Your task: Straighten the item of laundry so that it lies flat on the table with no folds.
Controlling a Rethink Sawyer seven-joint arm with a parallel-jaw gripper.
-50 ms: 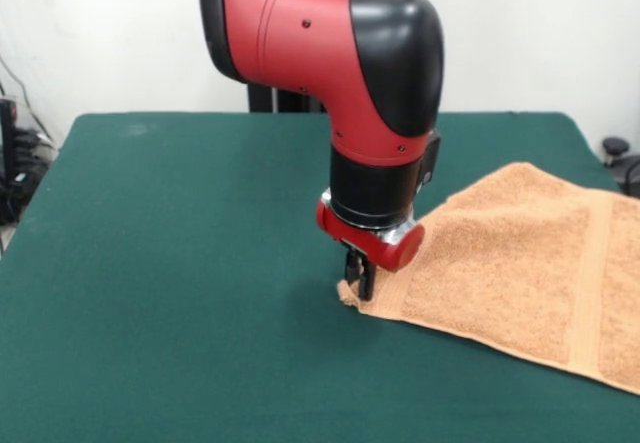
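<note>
The item of laundry [520, 263], an orange-tan terry towel with a flat woven band near its right edge, lies spread on the right side of the dark green table [170, 263] and runs out of the picture at the right. My gripper [359, 281] comes straight down onto the towel's left corner. Its black fingers are pinched on that corner, which is bunched up slightly at the tips. The rest of the towel looks mostly flat.
The red and black arm [340, 53] rises from the gripper to the top of the picture. Dark cables and gear [20, 163] sit past the table's left edge, and a dark object [620, 158] past its right edge.
</note>
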